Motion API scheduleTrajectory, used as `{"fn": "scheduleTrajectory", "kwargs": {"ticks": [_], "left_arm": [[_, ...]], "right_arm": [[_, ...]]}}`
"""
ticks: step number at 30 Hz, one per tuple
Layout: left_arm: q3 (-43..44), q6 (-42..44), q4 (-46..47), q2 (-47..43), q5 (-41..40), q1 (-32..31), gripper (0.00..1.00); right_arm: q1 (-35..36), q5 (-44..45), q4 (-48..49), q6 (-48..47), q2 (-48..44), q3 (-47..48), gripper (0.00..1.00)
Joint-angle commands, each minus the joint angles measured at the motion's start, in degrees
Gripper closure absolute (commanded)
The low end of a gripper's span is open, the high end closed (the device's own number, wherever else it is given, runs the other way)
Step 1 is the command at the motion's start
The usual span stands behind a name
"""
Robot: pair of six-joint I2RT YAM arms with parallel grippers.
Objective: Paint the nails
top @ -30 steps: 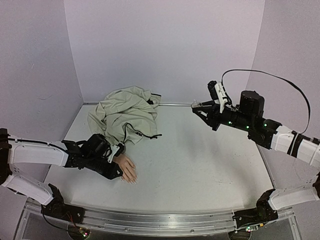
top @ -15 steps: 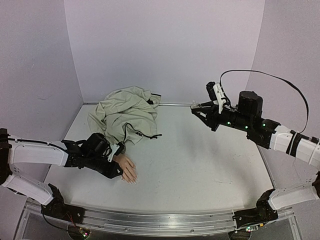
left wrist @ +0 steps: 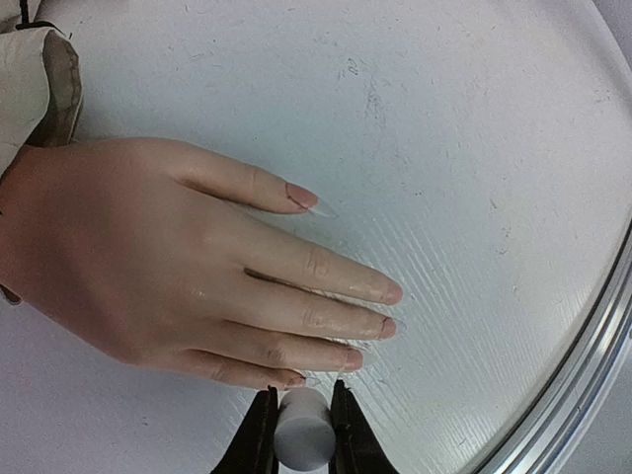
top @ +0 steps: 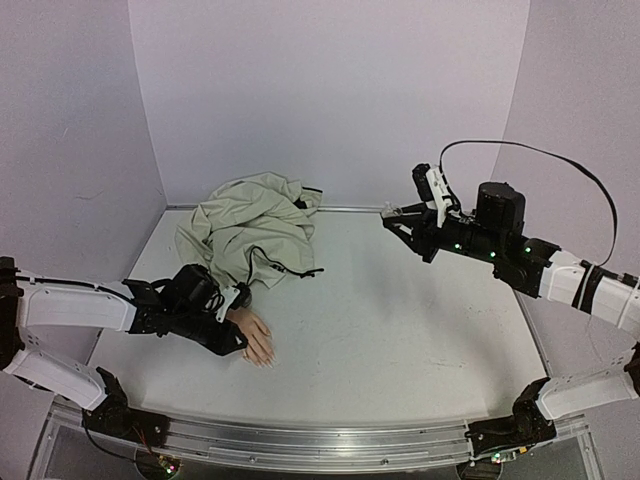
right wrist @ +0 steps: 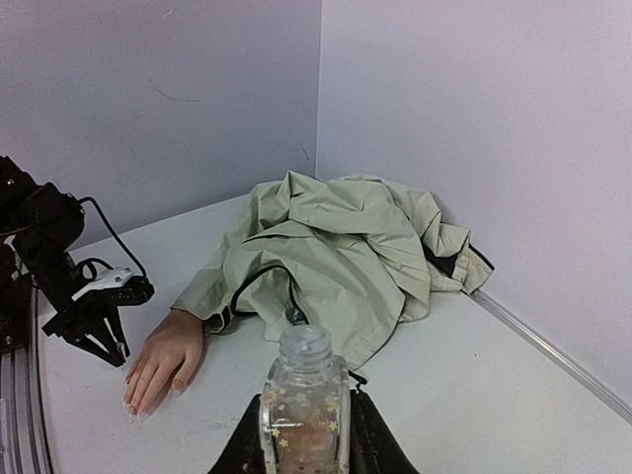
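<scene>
The flesh-pink mannequin hand [top: 256, 334] lies palm down near the table's front left, its wrist in a beige jacket sleeve. Its pale nails [left wrist: 301, 195] show in the left wrist view, where the hand [left wrist: 148, 257] fills the left half. My left gripper [top: 238, 342] is shut on a white cylindrical brush cap [left wrist: 303, 434], whose far end is right next to the little fingertip [left wrist: 293, 378]; the brush itself is hidden. My right gripper [top: 392, 217] is raised at the back right, shut on a small uncapped clear glass bottle [right wrist: 304, 390].
The crumpled beige jacket [top: 252, 232] lies at the back left, against the rear wall. A metal rail [top: 320, 440] runs along the table's front edge, close to the mannequin's fingertips. Lilac walls enclose the back and both sides.
My right gripper has shifted slightly left with the bottle. My left gripper and the mannequin hand have barely moved.
</scene>
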Motion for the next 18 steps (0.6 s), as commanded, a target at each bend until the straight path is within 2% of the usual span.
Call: {"fn": "scheduleTrajectory", "kwargs": {"ticks": [1, 18], "left_arm": [[1.2, 0.6, 2.1, 0.6, 0.6, 0.3, 1.00], [1.9, 0.7, 1.8, 1.7, 0.3, 0.3, 1.00]], "right_arm": [[0.1, -1.1, 3.5, 0.0, -0.3, 1.0, 1.00], [0.1, -1.1, 3.5, -0.1, 0.0, 1.0, 1.00]]}}
